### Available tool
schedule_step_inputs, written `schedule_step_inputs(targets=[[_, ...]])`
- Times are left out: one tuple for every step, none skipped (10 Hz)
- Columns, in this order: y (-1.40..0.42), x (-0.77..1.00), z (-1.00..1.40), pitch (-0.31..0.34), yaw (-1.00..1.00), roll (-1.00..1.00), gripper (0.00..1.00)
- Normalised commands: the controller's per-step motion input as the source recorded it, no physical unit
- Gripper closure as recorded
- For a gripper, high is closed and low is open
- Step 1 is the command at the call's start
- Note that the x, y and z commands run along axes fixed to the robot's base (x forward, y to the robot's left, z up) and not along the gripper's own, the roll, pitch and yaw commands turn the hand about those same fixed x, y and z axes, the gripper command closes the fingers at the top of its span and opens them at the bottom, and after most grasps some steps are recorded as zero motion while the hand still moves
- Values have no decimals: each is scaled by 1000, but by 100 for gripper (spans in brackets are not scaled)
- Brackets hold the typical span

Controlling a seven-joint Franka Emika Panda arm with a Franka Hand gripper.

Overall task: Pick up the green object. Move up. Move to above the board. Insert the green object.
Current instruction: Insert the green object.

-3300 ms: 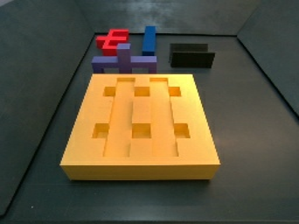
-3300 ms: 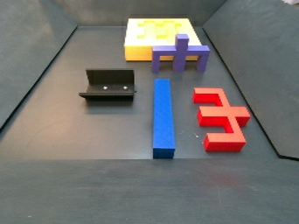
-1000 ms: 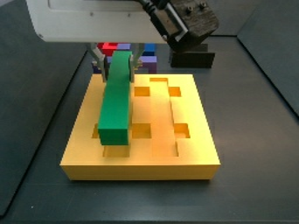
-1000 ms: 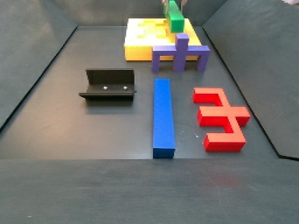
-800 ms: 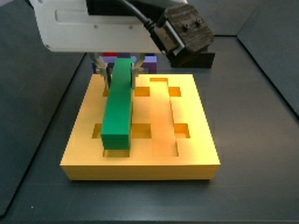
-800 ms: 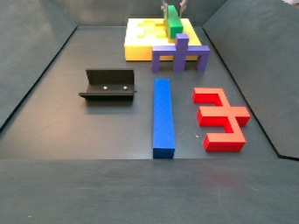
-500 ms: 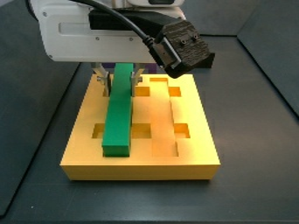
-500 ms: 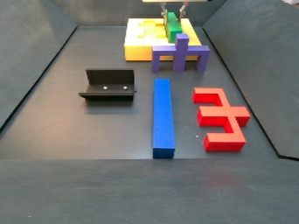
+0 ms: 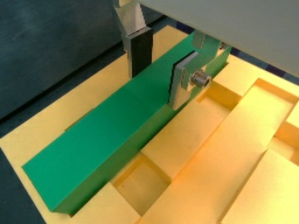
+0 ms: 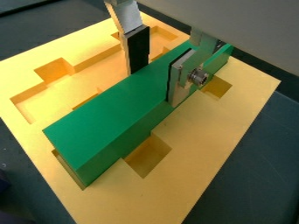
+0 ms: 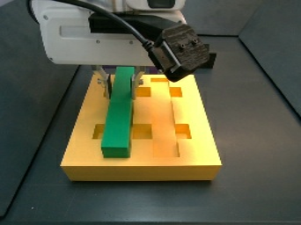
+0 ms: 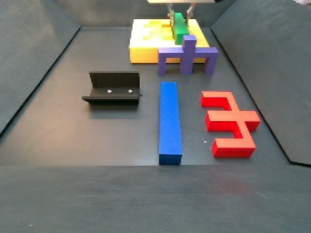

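— Where is your gripper [image 9: 162,63] sitting right now?

— I am hanging it low over the board [image 11: 198,145], near the far end. In both wrist views my fingers [image 10: 183,77] are pressing on the two long sides of the green bar [image 9: 111,131], so the gripper is closed onto the bar only as far as its width allows.

— And the bar itself?

— It is running lengthwise along the board's left groove in a side view [image 11: 119,119], with its near end reaching past the near row of square holes. In a wrist view [image 10: 114,127] it is lying above the yellow surface, and a square hole [image 10: 146,154] is showing just beside its near end. I cannot tell whether the bar is touching the groove floor or sitting slightly above it.

— What else is around?

— In a side view the fixture [image 12: 115,89] is standing on the dark floor, well apart from the board [image 12: 152,41]. The blue bar [image 12: 170,122] is lying beside it, the red piece [image 12: 231,122] is lying to the other side of the blue bar, and the purple block [image 12: 188,58] is standing right at the board's near edge. My gripper [image 12: 179,15] is showing only as a small shape at the top there, with the green bar [image 12: 183,26] below it.
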Motion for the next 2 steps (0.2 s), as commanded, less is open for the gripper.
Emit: schedule_step_inputs(targets=[[0,0,-377,-136,-6,-87,100],[0,0,0,0,0,0,100]])
